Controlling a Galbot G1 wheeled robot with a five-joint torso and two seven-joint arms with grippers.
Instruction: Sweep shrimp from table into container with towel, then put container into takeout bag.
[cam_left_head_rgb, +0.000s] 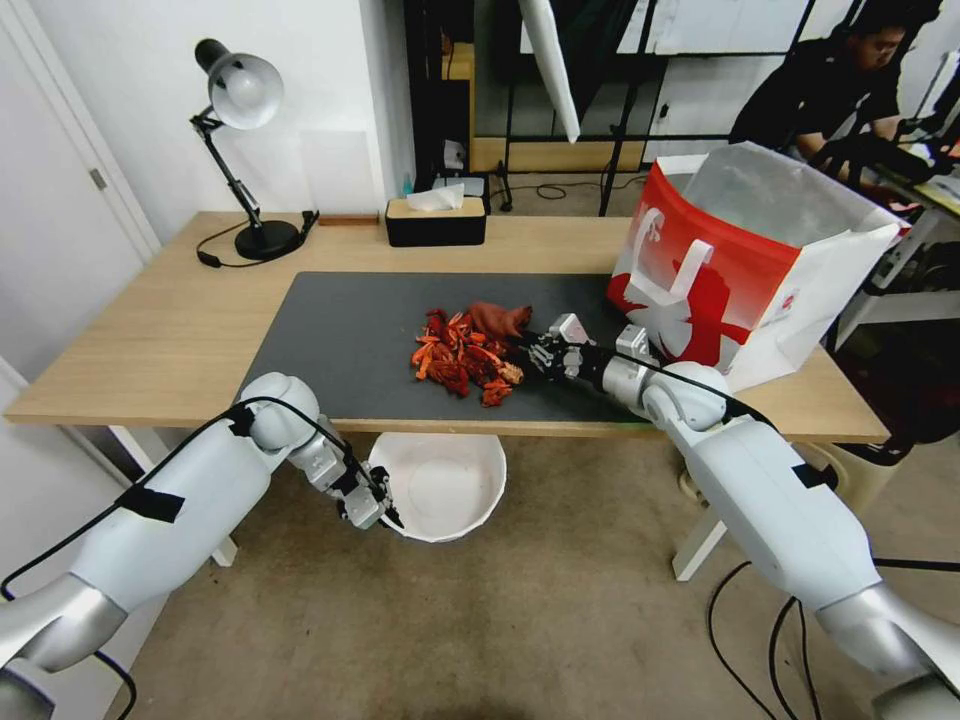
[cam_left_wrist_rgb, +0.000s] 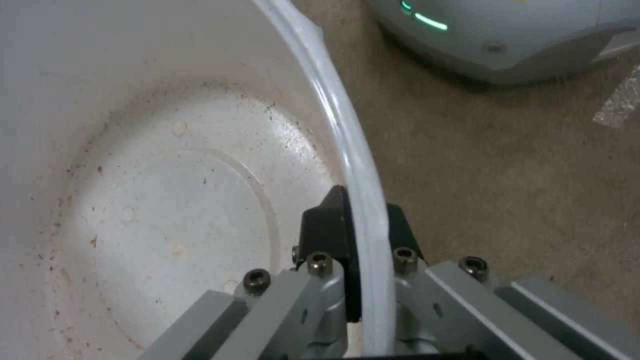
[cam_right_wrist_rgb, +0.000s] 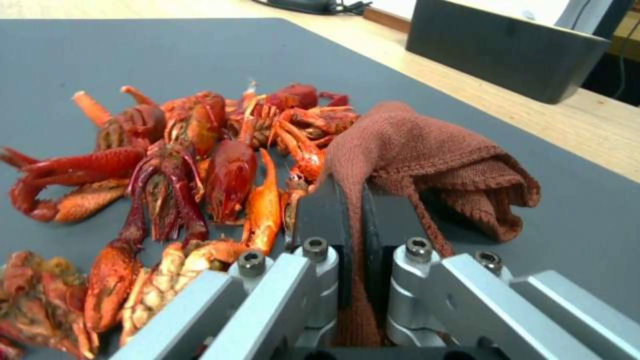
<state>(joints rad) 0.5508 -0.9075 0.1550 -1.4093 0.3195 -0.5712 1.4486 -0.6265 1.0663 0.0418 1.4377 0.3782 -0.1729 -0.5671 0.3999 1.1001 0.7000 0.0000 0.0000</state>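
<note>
We saw the table (cam_left_head_rgb: 150, 340), its mat holding the shrimp and towel. The bag (cam_left_head_rgb: 740, 270) stood open at the right end, just beside the right arm, and looked light and easy to tip. The bowl (cam_left_head_rgb: 440, 485) hung below the near edge, empty, thin and flexible; left gripper (cam_left_wrist_rgb: 360, 225) pinched its rim, the best place to hold it. Shrimp (cam_left_head_rgb: 465, 355) sat piled mid-mat, light, leggy, likely to scatter. The towel (cam_right_wrist_rgb: 427, 155), soft and limp, touched the pile's far side, right gripper (cam_right_wrist_rgb: 357, 210) clamped on a fold. Lamp (cam_left_head_rgb: 240, 150) and tissue box (cam_left_head_rgb: 436, 222) stood well back, clear of the path.
</note>
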